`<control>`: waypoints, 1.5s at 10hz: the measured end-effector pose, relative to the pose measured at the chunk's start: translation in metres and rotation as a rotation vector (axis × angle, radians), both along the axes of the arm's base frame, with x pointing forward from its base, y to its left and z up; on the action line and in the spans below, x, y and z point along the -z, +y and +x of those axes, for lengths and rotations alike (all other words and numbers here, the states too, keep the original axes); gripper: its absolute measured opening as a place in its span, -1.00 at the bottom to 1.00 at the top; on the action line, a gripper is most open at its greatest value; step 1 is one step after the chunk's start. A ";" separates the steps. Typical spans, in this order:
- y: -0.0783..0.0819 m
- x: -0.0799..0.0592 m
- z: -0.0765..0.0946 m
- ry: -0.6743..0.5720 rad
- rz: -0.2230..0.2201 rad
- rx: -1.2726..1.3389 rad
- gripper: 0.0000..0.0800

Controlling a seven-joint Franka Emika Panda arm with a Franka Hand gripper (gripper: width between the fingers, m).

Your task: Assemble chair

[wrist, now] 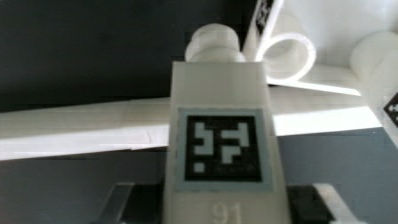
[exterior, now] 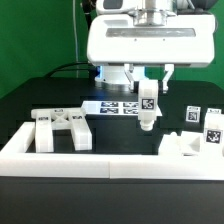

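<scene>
My gripper is shut on a long white chair post with a black-and-white tag, and holds it upright just above the black table near the middle. In the wrist view the post fills the centre, pinched between the two dark fingers of the gripper. The X-braced panel lies flat at the exterior view's left. Tagged white blocks stand at the right, with a notched block in front of them.
The marker board lies on the table behind the held post. A long low white border wall runs along the front, also seen beyond the post in the wrist view. The robot's white body looms at the back.
</scene>
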State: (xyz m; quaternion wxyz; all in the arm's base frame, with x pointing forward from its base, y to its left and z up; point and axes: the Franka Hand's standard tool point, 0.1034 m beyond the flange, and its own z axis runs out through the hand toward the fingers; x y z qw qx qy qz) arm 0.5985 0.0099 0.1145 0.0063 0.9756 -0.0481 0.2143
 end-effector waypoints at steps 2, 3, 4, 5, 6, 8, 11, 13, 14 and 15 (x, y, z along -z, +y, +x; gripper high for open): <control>0.009 -0.002 0.009 -0.013 0.002 -0.011 -0.27; 0.012 -0.004 0.014 -0.019 0.002 -0.016 -0.27; 0.017 -0.004 0.016 -0.023 0.003 -0.021 -0.27; 0.025 -0.001 0.016 -0.026 0.000 -0.033 -0.27; 0.023 -0.001 0.016 -0.023 -0.002 -0.036 -0.27; 0.022 0.000 0.016 -0.048 -0.009 -0.035 -0.27; 0.024 0.003 0.019 -0.161 -0.040 -0.044 -0.27; 0.026 0.008 0.016 -0.133 -0.036 -0.047 -0.27; 0.026 0.011 0.016 -0.130 -0.038 -0.049 -0.27; 0.025 0.011 0.015 -0.128 -0.039 -0.049 -0.27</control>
